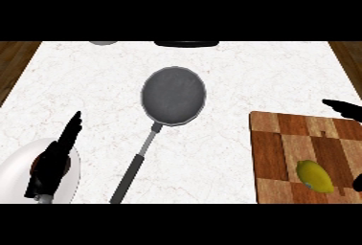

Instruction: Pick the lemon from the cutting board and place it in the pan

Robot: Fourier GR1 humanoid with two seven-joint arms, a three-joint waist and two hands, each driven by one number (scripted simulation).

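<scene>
Nearest, at the lower right, the lemon lies on the wooden cutting board, toward the board's near right part, untouched. Just beside it, at the very right edge, a small dark bit shows, too little to tell what it is. Farther up that edge the right hand pokes in over the board's far corner; only a black tip shows, so I cannot tell whether its fingers are apart or together, and it holds nothing I can see. Over on the lower left, the left hand stands with its fingers straight and pointing away, holding nothing, above a white rounded shape at the counter's near left. Between the two sides, the pan sits on the white marble counter, its grey round bowl toward the middle and its long handle running back down toward the near edge. The pan holds nothing and is well apart from the lemon. At the far edge, a dark object and a grey one are cut off by the view.
</scene>
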